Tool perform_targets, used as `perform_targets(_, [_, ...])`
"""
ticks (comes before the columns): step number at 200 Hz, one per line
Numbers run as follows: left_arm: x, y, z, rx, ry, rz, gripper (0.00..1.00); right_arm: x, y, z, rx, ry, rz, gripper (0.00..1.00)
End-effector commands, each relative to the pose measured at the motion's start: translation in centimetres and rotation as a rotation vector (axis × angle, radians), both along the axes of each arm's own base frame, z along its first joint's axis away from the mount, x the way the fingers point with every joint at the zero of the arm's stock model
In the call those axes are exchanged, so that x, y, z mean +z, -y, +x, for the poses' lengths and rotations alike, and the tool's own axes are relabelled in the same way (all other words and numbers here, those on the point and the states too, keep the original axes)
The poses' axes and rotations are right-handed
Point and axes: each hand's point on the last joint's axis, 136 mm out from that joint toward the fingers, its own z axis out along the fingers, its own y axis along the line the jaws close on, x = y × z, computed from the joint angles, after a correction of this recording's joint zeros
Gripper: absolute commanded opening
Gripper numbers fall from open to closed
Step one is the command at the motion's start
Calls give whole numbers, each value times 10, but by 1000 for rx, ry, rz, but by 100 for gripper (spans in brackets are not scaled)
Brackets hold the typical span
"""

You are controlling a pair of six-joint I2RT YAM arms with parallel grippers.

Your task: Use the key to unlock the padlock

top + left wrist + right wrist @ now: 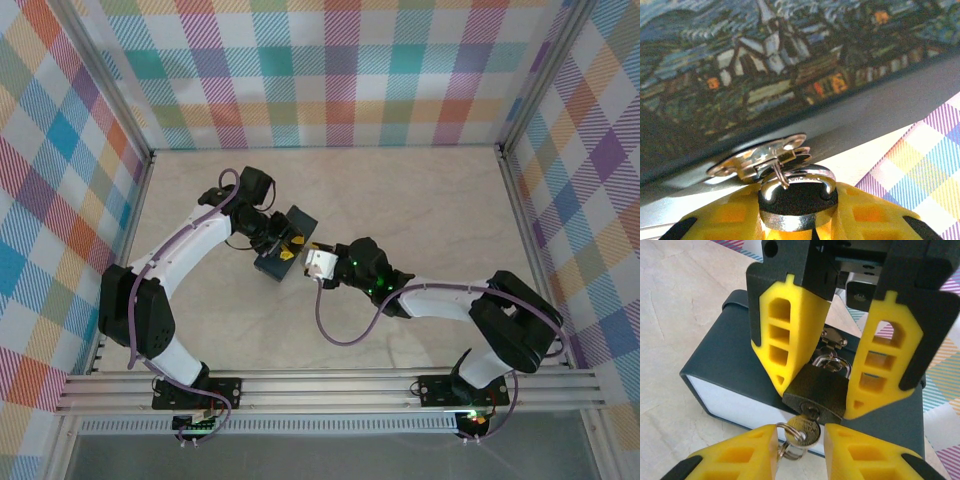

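Plaid walls are boxing in a pale tabletop [430, 200], and both arms are meeting mid-table at the blue painted tin [298, 226].

- Left tool [820, 399] is clenching the padlock [815, 387] by its sides. The body is hanging off the tin's front hasp [834, 340], with the shackle [799, 175] threaded through it. Left wrist view is agreeing: the padlock top is sitting between the yellow fingers [865, 215], hasp just above.
- Key [809, 429] is sitting in the keyway on the padlock's bottom face, its split ring [790, 440] dangling beside it.
- Right tool [801, 435] is bracketing the key head. The ring is touching one finger and a sliver of gap is showing on the other side, so I can't tell whether it's pinching or just flanking.

My read: the key is in, so the turn is looking like the next step.

Risks:
- Fingers closing on the ring instead of the key head: the ring swivels and no torque is reaching the key.
- Wrist roll sitting off the keyway axis: the key is getting levered sideways, then bending or popping out.
- Padlock twisting in the left tool under torque, given smooth sides and a loose hasp. The tin isn't held either, so it could skate.
- Insertion depth is not readable. A half-seated key won't turn, and forcing it makes the problems above worse.
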Motion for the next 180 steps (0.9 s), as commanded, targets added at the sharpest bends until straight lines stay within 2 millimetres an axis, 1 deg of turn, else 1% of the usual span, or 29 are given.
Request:
perform_targets(1, [19, 9, 2, -28, 48, -49, 10, 20, -12, 5, 6, 78, 38, 30])
perform_targets(14, [19, 10, 2, -29, 46, -52, 10, 19, -13, 6, 5, 80, 37, 28])
perform_targets(33, [21, 11, 3, -28, 50, -58, 10, 15, -15, 7, 5, 75, 24, 23])
perform_targets(41, [21, 11, 3, -29, 51, -58, 10, 12, -14, 7, 2, 73, 16, 22])
perform_targets(54, [21, 12, 3, -29, 51, -60, 10, 10, -13, 8, -5, 80, 10, 23])
perform_targets(75, [22, 13, 4, -30, 50, -68, 10, 8, -9, 11, -25, 99, -3, 28])
perform_targets(97, [23, 14, 4, -30, 50, -75, 10, 2, -8, 13, -34, 112, -28, 28])
perform_targets(114, [26, 17, 3, -35, 53, -85, 10, -1, -8, 15, -41, 117, -34, 23])
perform_targets(124, [26, 18, 3, -36, 56, -86, 10, -1, -8, 18, -52, 121, -31, 17])
perform_targets(145, [26, 19, 2, -37, 53, -89, 10, 2, -8, 21, -70, 117, -7, 9])
perform_targets(162, [27, 21, 2, -37, 55, -98, 10, 4, -8, 23, -89, 114, 6, 7])
perform_targets(180, [29, 24, 2, -43, 60, -106, 10, 11, -3, 31, -145, 123, 41, 4])
